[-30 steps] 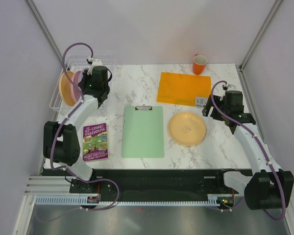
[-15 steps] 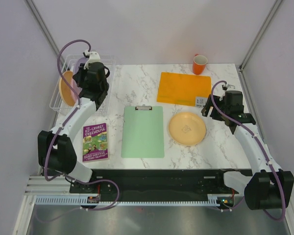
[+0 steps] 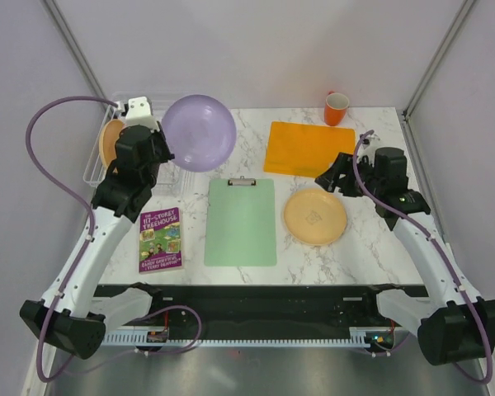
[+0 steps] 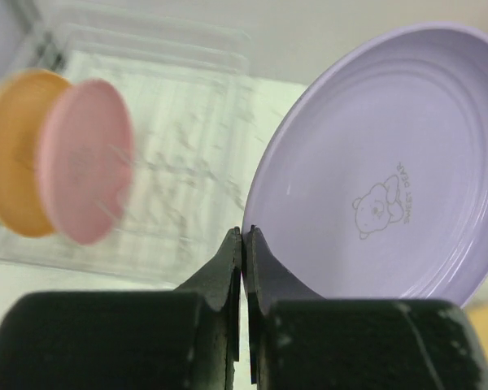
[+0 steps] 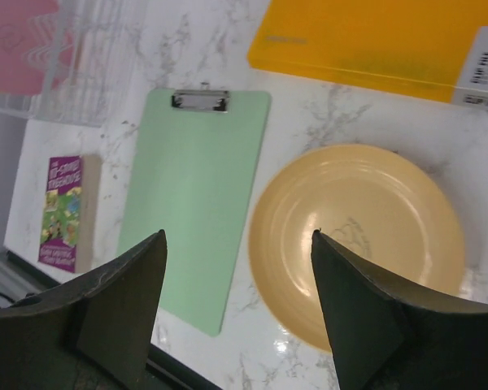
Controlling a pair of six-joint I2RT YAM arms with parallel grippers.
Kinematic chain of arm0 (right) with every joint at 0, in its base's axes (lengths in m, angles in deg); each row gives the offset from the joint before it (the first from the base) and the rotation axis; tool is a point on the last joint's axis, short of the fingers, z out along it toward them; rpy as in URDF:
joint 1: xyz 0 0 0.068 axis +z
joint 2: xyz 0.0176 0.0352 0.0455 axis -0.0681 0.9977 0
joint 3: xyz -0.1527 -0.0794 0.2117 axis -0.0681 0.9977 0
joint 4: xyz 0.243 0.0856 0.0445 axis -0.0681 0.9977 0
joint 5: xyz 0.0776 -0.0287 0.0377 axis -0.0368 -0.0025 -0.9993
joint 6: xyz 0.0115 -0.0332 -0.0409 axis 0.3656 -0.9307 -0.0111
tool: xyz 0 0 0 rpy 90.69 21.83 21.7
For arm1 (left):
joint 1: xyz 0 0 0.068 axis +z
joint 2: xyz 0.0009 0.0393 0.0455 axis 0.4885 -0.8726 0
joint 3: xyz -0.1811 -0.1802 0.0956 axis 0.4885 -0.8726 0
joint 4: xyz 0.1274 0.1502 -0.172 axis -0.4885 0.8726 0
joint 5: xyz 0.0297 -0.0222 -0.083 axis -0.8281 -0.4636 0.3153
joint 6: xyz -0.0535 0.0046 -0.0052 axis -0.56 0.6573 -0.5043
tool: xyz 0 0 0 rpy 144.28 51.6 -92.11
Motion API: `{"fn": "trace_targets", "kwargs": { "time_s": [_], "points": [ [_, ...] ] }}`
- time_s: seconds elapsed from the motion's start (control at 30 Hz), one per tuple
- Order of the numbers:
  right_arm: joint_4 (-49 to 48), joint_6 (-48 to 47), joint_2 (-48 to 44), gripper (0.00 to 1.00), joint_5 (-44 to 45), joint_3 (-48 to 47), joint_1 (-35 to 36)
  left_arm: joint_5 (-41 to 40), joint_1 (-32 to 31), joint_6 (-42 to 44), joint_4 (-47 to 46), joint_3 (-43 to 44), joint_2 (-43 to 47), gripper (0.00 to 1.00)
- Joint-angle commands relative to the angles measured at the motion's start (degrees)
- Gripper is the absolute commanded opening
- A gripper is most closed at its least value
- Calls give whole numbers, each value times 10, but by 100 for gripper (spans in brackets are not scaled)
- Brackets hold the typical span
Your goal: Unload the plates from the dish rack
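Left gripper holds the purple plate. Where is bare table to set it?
Roomiest: the marble between dish rack and orange folder, behind the green clipboard, under the purple plate. A shallower strip runs between the yellow plate and the near edge. Tight: between book and clipboard.

The left gripper [image 4: 242, 237] has lifted the purple plate [image 3: 200, 132] out of the dish rack [image 3: 91, 165] and now pinches its rim, holding it raised near the bench's far-left corner. The right gripper [image 3: 330, 180] has swung left, toward the yellow plate [image 3: 314, 216].
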Motion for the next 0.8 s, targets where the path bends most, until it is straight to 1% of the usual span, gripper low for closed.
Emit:
{"fn": "trace_targets", "kwargs": {
  "time_s": [0.0,0.03,0.13,0.23,0.4,0.63,0.7,0.77],
  "points": [
    [-73,60,-13,79,-27,-24,70,177,-29,-162,29,-43,5,2],
    [-80,66,-12,79,-20,-24,99,182,-37,-173,27,-51,6,2],
    [-118,97,-10,79,-1,-13,144,193,-66,-203,12,-77,11,2],
    [-147,114,-8,79,17,-1,173,197,-85,-223,2,-98,18,2],
    [-157,118,15,79,34,0,208,193,-112,-246,-5,-122,32,2],
    [-165,116,38,79,37,5,216,189,-129,-258,-4,-137,43,2],
    [-168,116,44,75,37,7,218,193,-130,-262,-5,-140,47,2],
    [-171,116,50,63,38,12,218,196,-133,-264,-5,-142,49,2]
  ]
}}
